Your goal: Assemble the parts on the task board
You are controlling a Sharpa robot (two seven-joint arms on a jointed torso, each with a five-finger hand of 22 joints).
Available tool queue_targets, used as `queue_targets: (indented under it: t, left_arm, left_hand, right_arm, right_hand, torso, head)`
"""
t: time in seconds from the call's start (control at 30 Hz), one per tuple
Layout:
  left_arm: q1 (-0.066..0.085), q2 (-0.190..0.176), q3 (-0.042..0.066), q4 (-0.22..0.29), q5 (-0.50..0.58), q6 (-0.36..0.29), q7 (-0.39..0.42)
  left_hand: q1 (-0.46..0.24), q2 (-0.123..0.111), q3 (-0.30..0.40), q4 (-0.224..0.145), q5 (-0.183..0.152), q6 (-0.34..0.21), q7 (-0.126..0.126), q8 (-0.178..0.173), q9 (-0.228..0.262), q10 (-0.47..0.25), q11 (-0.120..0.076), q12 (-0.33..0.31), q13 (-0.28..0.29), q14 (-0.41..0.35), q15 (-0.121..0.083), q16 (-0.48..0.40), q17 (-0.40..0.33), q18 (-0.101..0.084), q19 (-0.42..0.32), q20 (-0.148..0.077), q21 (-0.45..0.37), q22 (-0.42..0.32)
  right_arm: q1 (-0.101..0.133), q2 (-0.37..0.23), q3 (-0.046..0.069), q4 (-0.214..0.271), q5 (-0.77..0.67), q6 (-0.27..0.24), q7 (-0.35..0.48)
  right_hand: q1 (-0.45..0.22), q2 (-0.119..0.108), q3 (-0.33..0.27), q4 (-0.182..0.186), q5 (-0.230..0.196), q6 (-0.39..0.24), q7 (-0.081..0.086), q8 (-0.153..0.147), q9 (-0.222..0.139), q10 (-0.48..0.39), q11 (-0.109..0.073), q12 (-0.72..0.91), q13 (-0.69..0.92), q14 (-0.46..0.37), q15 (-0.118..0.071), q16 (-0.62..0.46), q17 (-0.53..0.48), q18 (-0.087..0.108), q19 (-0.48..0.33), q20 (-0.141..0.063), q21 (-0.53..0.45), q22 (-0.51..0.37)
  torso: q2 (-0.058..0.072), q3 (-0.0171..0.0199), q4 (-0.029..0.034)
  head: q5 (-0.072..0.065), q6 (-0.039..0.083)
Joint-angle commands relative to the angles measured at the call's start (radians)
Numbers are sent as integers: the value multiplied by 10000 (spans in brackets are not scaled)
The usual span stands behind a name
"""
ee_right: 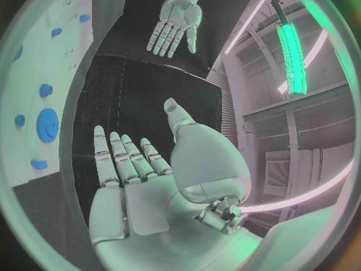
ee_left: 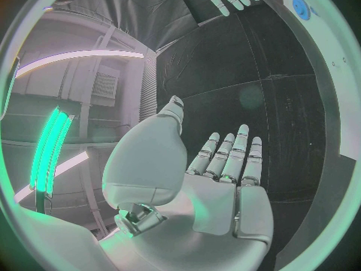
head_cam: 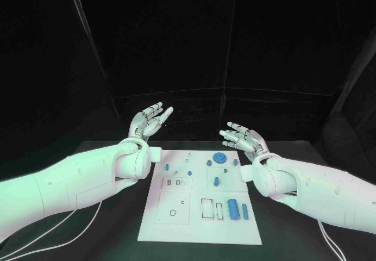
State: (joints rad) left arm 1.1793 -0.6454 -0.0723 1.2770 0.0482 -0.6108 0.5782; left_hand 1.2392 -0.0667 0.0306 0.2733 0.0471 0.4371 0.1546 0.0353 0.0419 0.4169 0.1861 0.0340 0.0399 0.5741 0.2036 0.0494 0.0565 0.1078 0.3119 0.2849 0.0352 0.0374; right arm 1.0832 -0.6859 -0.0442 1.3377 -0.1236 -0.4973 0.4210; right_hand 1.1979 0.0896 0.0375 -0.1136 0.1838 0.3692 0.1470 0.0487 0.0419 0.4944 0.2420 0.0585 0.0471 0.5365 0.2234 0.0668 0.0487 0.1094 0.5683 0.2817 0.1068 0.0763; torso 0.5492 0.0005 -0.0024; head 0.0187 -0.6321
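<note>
Above the task board [head_cam: 200,228], left hand [head_cam: 149,122] and right hand [head_cam: 244,139] raised, fingers spread, holding nothing

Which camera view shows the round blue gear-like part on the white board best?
The head view: the round blue gear-like part appears with the whole white task board around it. The right wrist view shows it larger but bent at the rim. The left wrist view catches it at its edge.

The white task board [head_cam: 157,228] lies on the black desk [head_cam: 102,239], carrying blue parts, among them a round blue gear [head_cam: 220,158] at its far side and a blue cylinder [head_cam: 232,208] nearer, between two silver robot hands on white arms.
</note>
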Motion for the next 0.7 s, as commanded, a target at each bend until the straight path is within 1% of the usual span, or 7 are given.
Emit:
queue_targets:
  t: [0.03,0.07,0.17,0.23,0.3,0.33,0.7]
  left_arm:
    - [64,57,-9,-120,173,806,590]
    - [64,57,-9,-120,173,806,590]
    - [64,57,-9,-120,173,806,590]
    - [64,57,-9,-120,173,806,590]
    - [64,57,-9,-120,173,806,590]
    - [93,-409,-11,137,204,1246,527]
    - [91,-1095,-12,1083,32,1659,449]
  left_hand:
    - [455,27,41,111,60,414,704,113,44,570,192,119,54,906,148,177,108,266,564,69,151,85]
    - [505,60,49,92,69,715,810,164,74,1184,425,224,110,1752,154,374,212,337,1005,75,267,148]
    - [599,117,42,43,70,1297,900,251,123,2188,550,361,173,2347,112,603,284,405,2368,66,634,339]
    - [731,202,27,-67,69,2296,993,433,213,3822,404,643,288,3106,-107,903,376,601,4011,37,1186,590]
    - [916,293,36,-269,157,3567,923,690,325,4695,212,867,322,3798,-338,1168,454,731,4787,-57,1589,726]
    - [994,332,42,-372,264,4108,860,828,374,4993,122,965,327,4125,-445,1292,497,746,5118,-144,1754,779]
    - [1139,620,-118,-943,323,5392,485,1058,294,6672,-383,1141,290,5957,-1045,1686,1002,780,6641,-701,2333,834]
  right_arm:
    - [78,133,-38,-326,-1061,1926,-591]
    - [93,170,-54,-415,-1140,2082,-641]
    - [117,230,-80,-563,-1272,2342,-722]
    - [130,262,-94,-640,-1341,2478,-765]
    - [133,271,-98,-662,-1360,2517,-777]
    - [674,22,-95,-1001,-5106,1167,-656]
    - [1251,-100,-92,-831,-7893,1252,-1389]
  right_hand:
    - [1219,59,246,-831,86,3366,1068,560,283,3797,-292,626,204,3615,-406,627,186,688,2096,42,880,307]
    - [1272,72,290,-906,89,3863,1022,643,314,4036,-358,674,200,3866,-481,677,187,733,2295,14,986,336]
    - [1318,90,405,-1083,80,4814,908,731,324,4532,-498,680,164,4388,-634,699,162,760,2702,-105,1193,374]
    - [1314,88,532,-1243,118,5148,822,716,289,4926,-607,648,158,4844,-784,724,164,760,3106,-263,1412,430]
    - [1287,94,705,-1406,271,5403,783,676,261,5199,-663,558,151,5162,-903,690,155,736,3388,-391,1584,474]
    - [1248,87,796,-1484,315,5537,767,659,254,5339,-704,510,149,5383,-967,703,166,734,3538,-470,1690,509]
    - [991,-196,1423,-1744,212,6521,460,527,279,6770,-1165,274,187,7352,-1592,963,470,735,4595,-1148,2905,1068]
  torso:
    - [2,0,-1]
    - [2,0,-1]
    - [2,0,-1]
    - [2,0,-1]
    - [2,0,-1]
    - [170,8,-40]
    - [686,58,-34]
  head:
    - [0,1]
    - [0,1]
    - [0,1]
    - [0,1]
    - [0,1]
    - [-137,-4]
    - [-151,188]
